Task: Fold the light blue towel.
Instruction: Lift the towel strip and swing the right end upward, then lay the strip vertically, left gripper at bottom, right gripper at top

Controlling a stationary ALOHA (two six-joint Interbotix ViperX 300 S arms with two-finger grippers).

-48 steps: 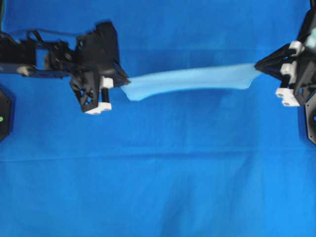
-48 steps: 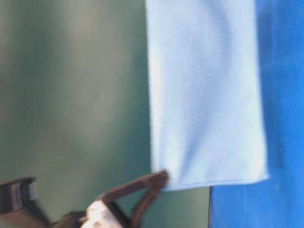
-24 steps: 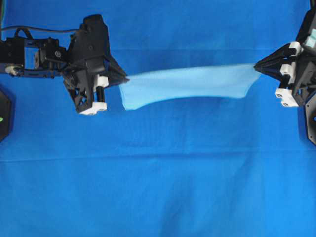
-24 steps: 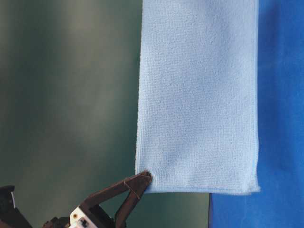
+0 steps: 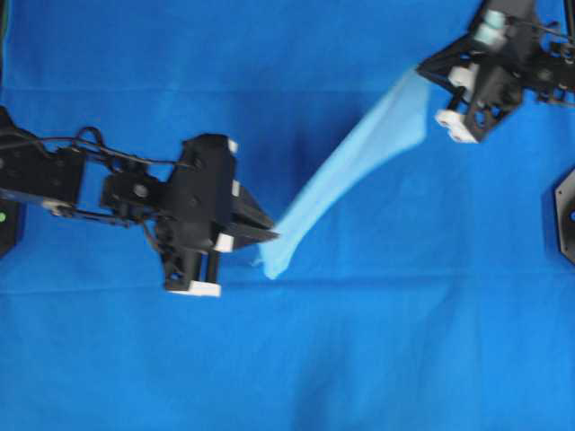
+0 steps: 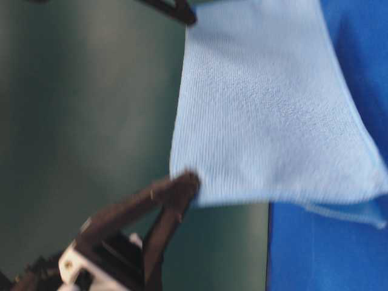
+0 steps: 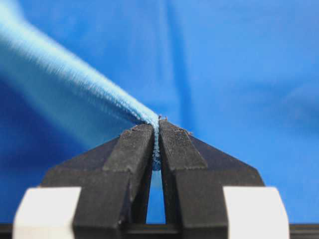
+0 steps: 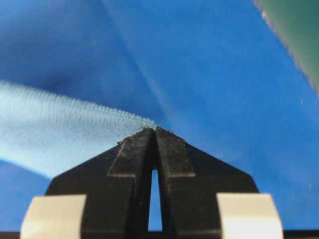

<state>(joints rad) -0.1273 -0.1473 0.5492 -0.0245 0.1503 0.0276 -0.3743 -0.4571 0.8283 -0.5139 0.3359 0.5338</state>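
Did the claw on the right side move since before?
Yes. In the overhead view the right gripper has shifted up and leftward from the picture's right edge, taking its end of the light blue towel along.

Light bright & even, from above; no glare. Overhead view: motion blur on both arms, soft shadow on the table cover [image 5: 359, 359] just under the light blue towel [image 5: 359, 157]. Table-level view: towel weave crisp, dark fingers [image 6: 176, 188] below it blurred. Wrist views: fingertips [image 7: 149, 139] sharp, towel & cover behind them out of focus.
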